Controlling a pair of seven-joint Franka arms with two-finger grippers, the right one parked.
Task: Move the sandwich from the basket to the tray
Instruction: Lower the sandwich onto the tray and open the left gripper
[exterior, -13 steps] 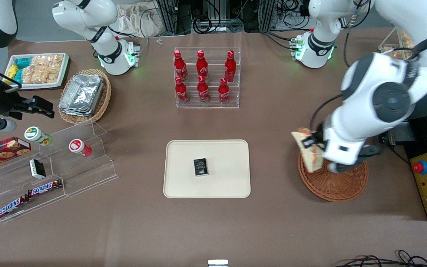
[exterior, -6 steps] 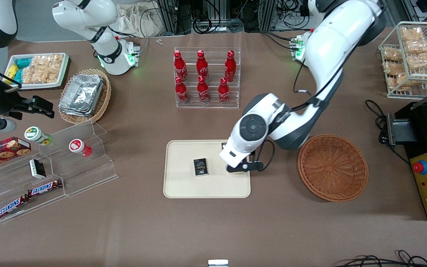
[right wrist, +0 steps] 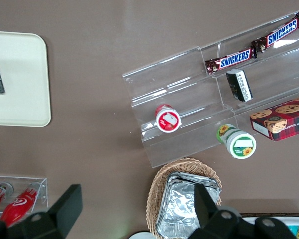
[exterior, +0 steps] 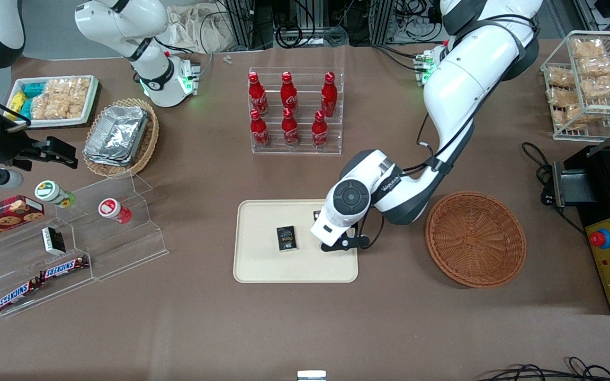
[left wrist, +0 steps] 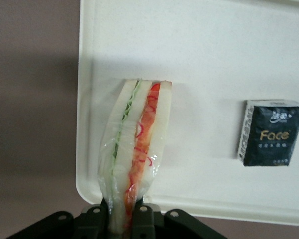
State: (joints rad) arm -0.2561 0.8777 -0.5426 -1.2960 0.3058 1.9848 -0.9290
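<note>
On the bench (exterior: 305, 328) lay one tray (exterior: 262, 264), cream and rectangular, and one round wicker basket (exterior: 475, 239) at the tray's three o'clock, holding nothing. Six red bottles (exterior: 289, 108) stood in a clear rack at the tray's twelve o'clock. One small dark packet (exterior: 286, 237) lay on the tray near its middle.

The working arm reached from the bench's twelve o'clock edge, elbow bent above the gap between tray and basket, wrist turned down over the tray's three o'clock side. Its pincer (left wrist: 123, 219) pinched one sandwich (left wrist: 134, 149) by a corner, the wedge hanging over the tray just inside the rim, beside the packet and apart from it.
</note>
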